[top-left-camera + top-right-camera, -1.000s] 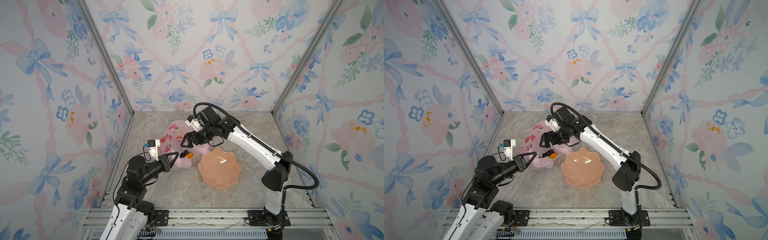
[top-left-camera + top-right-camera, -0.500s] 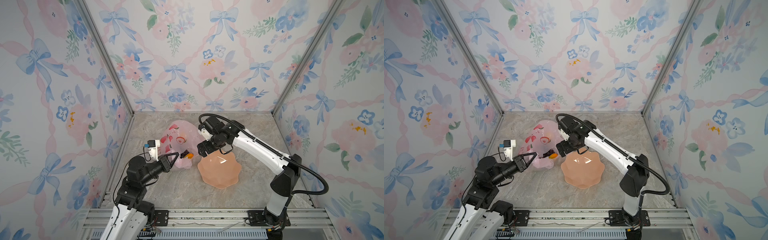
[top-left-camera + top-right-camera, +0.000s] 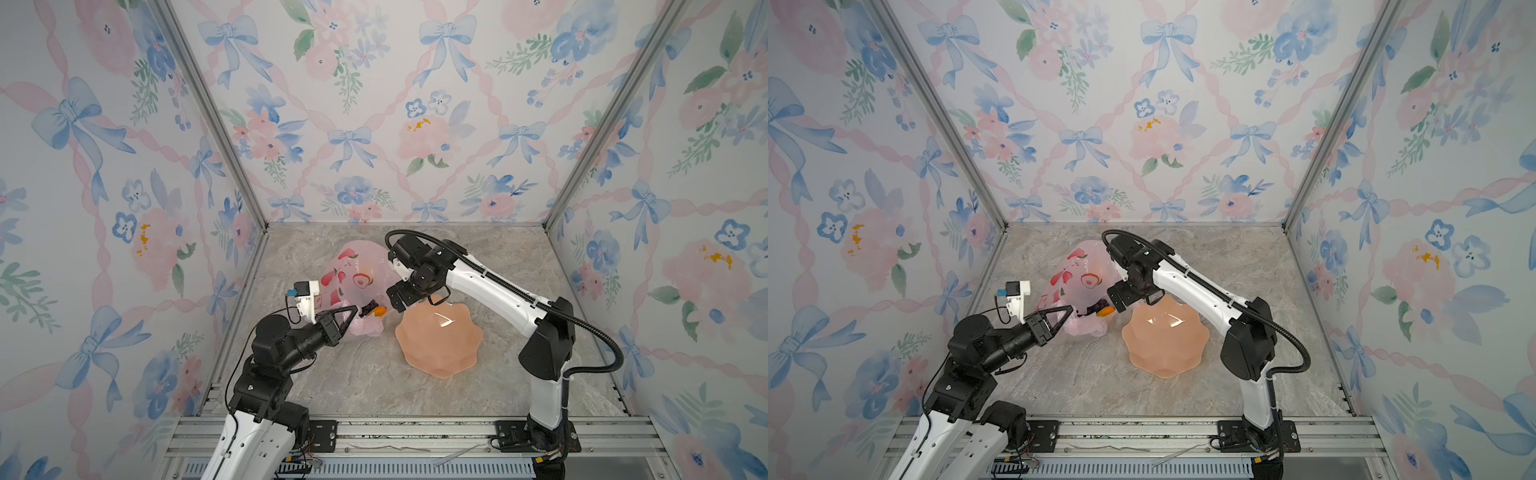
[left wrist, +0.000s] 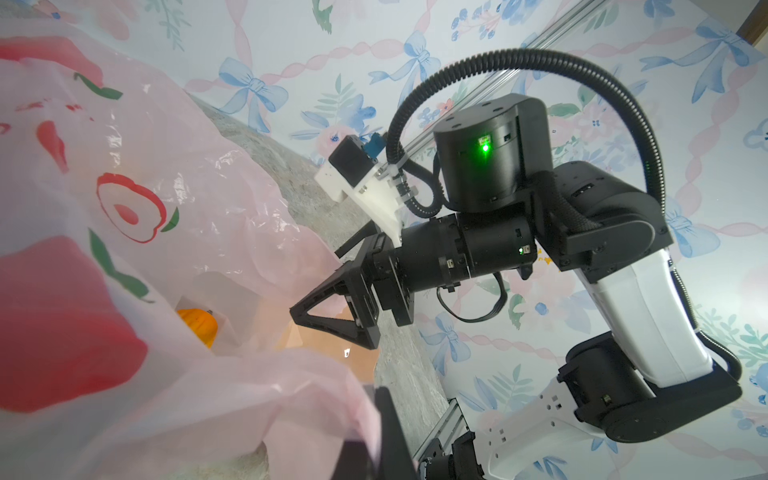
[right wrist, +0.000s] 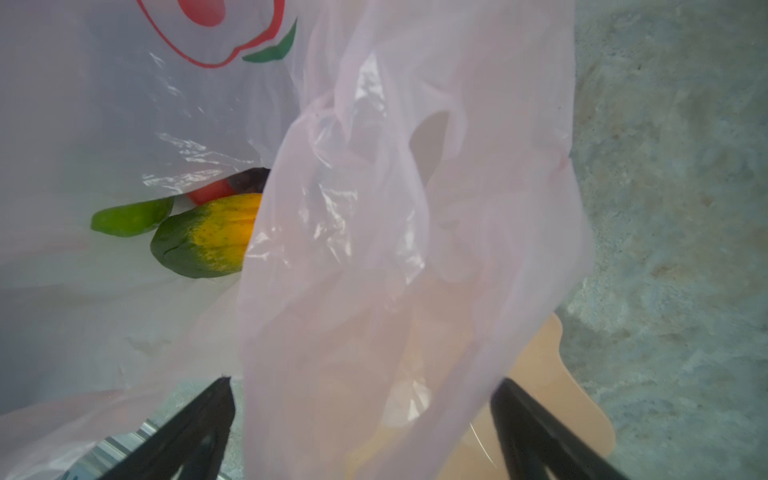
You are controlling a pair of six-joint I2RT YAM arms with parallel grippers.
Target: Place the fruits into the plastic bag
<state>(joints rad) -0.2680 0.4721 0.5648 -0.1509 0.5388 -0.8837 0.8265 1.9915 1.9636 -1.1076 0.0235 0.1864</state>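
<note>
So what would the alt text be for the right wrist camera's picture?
A crinkly pink bag fills most of the view, a fold of it hanging ahead of the open right gripper and its two black fingers. Inside its mouth lie an orange-green papaya and a green fruit; a peach bowl and grey table show behind.

No text, number or brand can be read, thin translucent pink plastic bag (image 4: pixel 232 232) shows only red fruit pictures (image 4: pixel 131 208), small red marks (image 4: pixel 31 106) on it too blurred
</note>
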